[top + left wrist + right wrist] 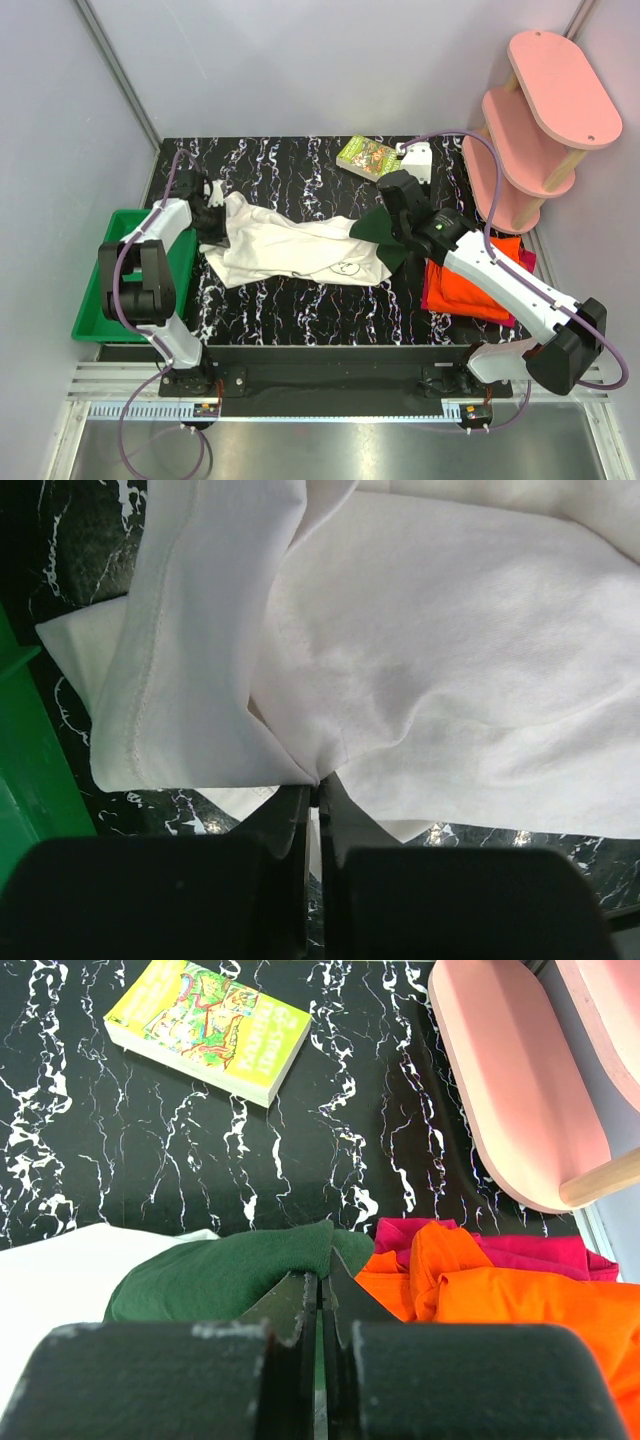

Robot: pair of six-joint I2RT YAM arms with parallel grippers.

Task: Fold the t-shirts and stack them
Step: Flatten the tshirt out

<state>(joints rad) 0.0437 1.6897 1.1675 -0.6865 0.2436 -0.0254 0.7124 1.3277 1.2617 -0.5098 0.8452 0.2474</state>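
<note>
While both arms pinched opposite ends of the white shirt (290,245), I looked for trouble. My left fingers (285,825) were clenched on a bunched fold at its left edge, and the right fingers (295,1305) were clamped on the green sleeve (220,1270). The shirt lay crumpled across the middle of the surface (300,170). Each grip looked thin to me, so a hard pull apart could have slipped the cloth free. The sleeve touched the orange shirt (465,285), which lay on the red shirt (520,1250) at the right, and a sweep there could have dragged that pile. The green tray (90,310) stood beside the surface's left edge. The left arm hid part of it, so I could not tell what it held.
</note>
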